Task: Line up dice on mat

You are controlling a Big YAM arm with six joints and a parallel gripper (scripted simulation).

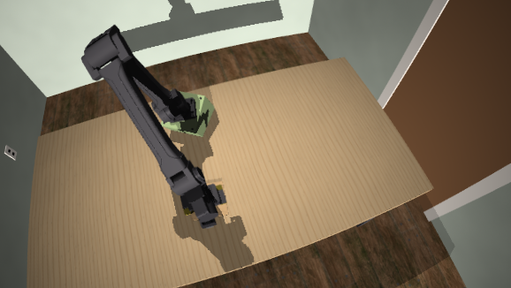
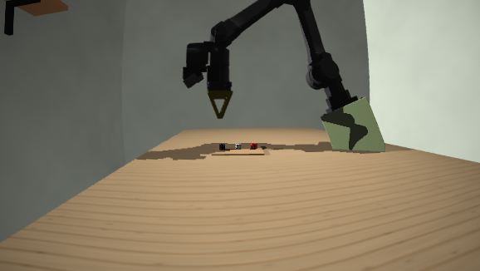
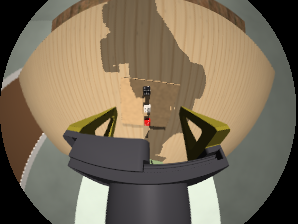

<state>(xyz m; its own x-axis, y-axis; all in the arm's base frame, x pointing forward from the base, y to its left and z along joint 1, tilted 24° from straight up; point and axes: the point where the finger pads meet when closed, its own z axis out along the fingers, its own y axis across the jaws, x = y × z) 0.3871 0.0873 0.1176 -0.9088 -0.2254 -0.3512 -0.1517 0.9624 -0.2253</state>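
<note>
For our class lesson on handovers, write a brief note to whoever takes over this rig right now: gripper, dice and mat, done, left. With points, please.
Gripper (image 2: 220,117) (image 3: 148,110): open, above the dice, holding nothing.
On the mat (image 2: 241,153) (image 3: 131,107), in a near-straight row outward from the base: red die (image 2: 253,146) (image 3: 147,122), white die (image 2: 237,146) (image 3: 147,108), black die (image 2: 222,146) (image 3: 146,90).
Done: row laid, dice released.
Left: confirm number order (too small to read) and stillness.

the top view looked steeply down from above, taking in most of the wooden table (image 1: 309,132) (image 2: 241,208) (image 3: 225,75) — the exterior view faced along it from low at one end, farther from the dice (image 2: 237,146) (image 3: 147,108) than the wrist view, which looked down; exterior and wrist shared the dice.
</note>
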